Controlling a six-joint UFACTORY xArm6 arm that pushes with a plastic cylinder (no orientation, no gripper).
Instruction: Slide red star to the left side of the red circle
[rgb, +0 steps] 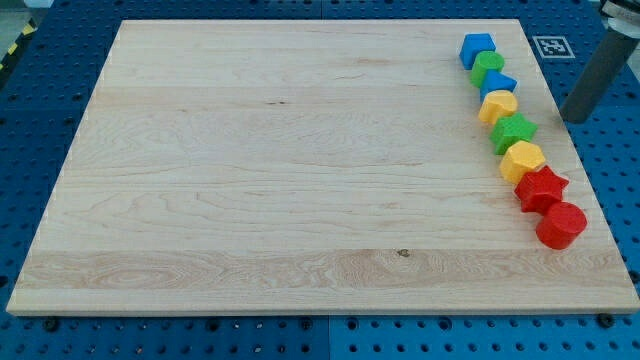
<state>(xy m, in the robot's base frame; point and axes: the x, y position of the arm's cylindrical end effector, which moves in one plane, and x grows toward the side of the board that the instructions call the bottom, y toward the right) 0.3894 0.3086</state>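
The red star (541, 188) lies near the wooden board's right edge, touching the red circle (560, 224), which sits just below and right of it. My tip (575, 119) is the lower end of the dark rod at the view's upper right. It stands above and right of the red star, well apart from it, to the right of the green star (514, 131).
A curved row of blocks runs down the right side of the board (280, 170): a blue cube (477, 49), a green block (489, 66), a blue block (497, 84), a yellow block (498, 105), the green star, a yellow hexagon (521, 159).
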